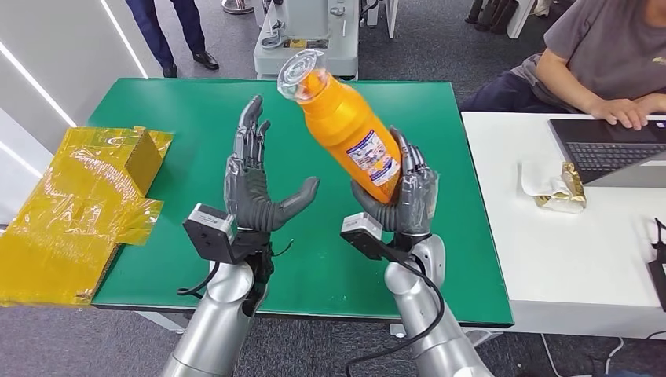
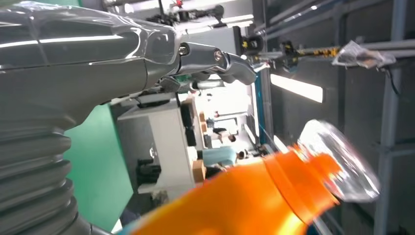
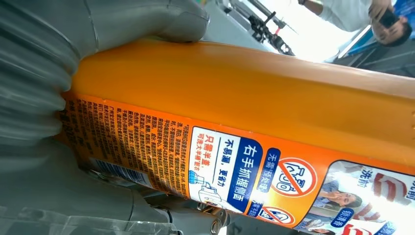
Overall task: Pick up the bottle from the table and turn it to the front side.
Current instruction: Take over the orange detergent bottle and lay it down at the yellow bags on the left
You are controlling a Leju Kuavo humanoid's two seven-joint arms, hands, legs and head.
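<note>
Green table (image 1: 157,102) cloth lies under both arms, with yellow wrapping (image 1: 78,212) draped over its left edge and a white desk (image 1: 550,259) butted against its right edge, where a person (image 1: 597,63) is typing at a laptop (image 1: 605,149).

The bottle (image 1: 345,129) is held clear of the table, over its middle, by the right hand (image 1: 397,196), whose fingers are wrapped around the lower body while the capped end tilts up and toward the far edge. The left hand (image 1: 255,177) is raised just beside the bottle with fingers spread and thumb out, holding nothing.

The printed back label (image 3: 210,161), dense with small text, is seen from the right wrist, so the turn appears not yet finished. It would be done best if the bottle were supported near its neck by the left hand before the right hand's hold is loosened, and if it were rotated about its long axis without being tipped further.

The bottle's base is hidden behind the right hand's fingers, so how deep the hold goes cannot be judged. The clear cap (image 2: 342,161) is blurred in the left wrist view. The front face cannot be made out.
</note>
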